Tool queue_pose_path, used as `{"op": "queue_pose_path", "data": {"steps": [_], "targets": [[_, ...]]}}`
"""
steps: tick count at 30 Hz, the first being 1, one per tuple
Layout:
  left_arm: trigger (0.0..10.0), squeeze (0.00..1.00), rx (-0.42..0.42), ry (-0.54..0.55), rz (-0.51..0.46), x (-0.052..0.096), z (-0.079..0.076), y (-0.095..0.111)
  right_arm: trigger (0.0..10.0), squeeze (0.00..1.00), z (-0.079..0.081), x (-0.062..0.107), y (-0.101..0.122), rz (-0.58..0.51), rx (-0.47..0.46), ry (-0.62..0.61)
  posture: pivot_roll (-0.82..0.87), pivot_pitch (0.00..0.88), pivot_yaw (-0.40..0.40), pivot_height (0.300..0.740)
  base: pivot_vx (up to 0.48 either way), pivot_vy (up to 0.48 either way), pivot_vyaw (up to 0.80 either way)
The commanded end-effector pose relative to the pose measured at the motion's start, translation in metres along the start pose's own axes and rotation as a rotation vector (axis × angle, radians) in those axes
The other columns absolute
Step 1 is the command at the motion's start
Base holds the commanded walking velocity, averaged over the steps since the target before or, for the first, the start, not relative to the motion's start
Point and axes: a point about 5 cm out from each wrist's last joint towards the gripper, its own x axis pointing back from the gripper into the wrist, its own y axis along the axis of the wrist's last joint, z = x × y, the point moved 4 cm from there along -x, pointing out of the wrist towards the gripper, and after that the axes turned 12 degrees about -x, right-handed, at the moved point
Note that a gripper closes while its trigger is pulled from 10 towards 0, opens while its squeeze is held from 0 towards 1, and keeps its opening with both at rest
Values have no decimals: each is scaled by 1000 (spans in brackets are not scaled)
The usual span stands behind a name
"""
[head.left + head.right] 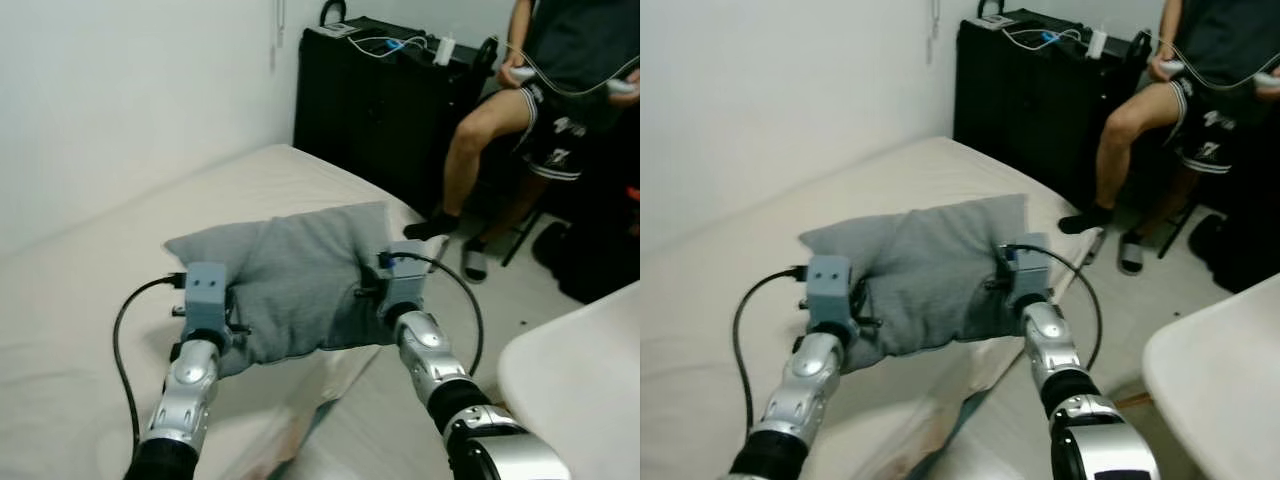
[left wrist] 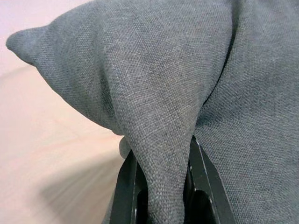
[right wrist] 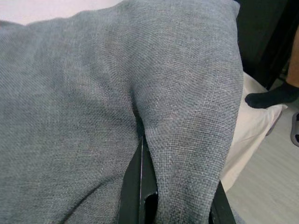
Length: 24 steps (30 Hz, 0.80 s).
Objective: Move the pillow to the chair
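Left gripper [image 2: 161, 186] and right gripper [image 3: 180, 196] both clamping one grey pillow [image 1: 300, 280], one bed [image 1: 80, 300].

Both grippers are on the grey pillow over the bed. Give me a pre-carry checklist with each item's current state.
1. Left gripper pinching a fold of the pillow: ok.
2. Right gripper clamped on a fold of the pillow: ok.
3. Pillow fully lifted off the bed: ok.
4. Both grips on opposite ends, load balanced: ok.
5. Person seated nearby, one foot on the edge of the bed, the other on the floor: not ok, give room.
6. Chair for the drop located: ok.
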Motion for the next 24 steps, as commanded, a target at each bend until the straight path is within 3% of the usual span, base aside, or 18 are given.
{"op": "queue_pose_path", "data": {"steps": [1, 24], "targets": [[10000, 0, -7, 1, -42, -2, 0, 10, 10000, 0, 9, 0, -6, 17, 0, 33, 38, 0, -76, 722, 0, 0, -800], [10000, 0, 9, 11, -34, -3, 0, 9, 10000, 0, 6, -1, -6, 30, 10, 23, 28, 0, -77, 722, 0, 0, -800]]}}
